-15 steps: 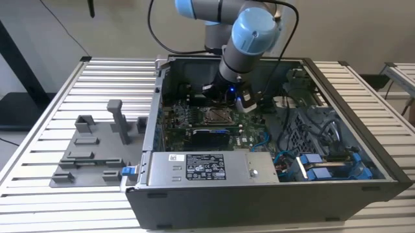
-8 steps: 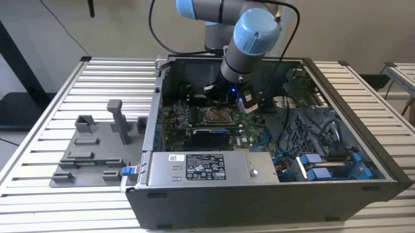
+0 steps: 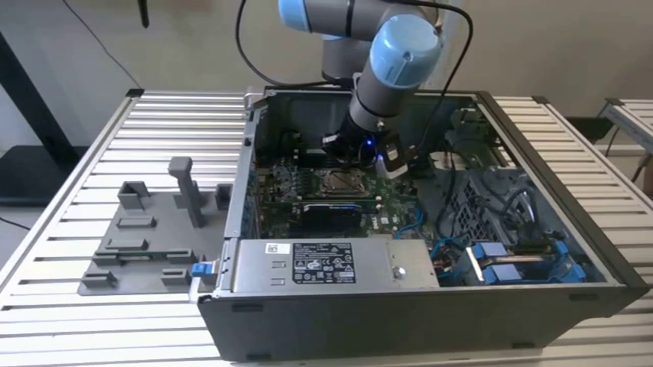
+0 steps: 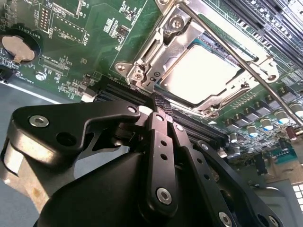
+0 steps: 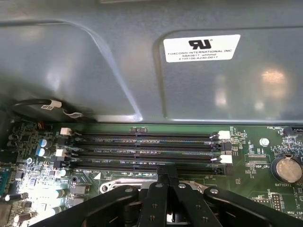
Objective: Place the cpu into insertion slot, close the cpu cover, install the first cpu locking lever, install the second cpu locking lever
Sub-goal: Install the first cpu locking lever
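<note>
A plain pale wall stands at the back. A big table made of long silver slats sits in front of it. Another slatted table sits at the exterior view's right edge.

Bench: pale slatted top.
Case: dark grey, open upward, standing on the bench.
Jig: grey plate with upright posts, on the bench at the exterior view's left of the case.
Power supply: silver labelled box along the case's near wall.
Blue connectors: inside the case, at the exterior view's right.
Motherboard: green.
Memory slots: long, black, parallel.
Coin battery: round, silver, on the motherboard, in both wrist views.
Sticker: white, on the case wall.
</note>
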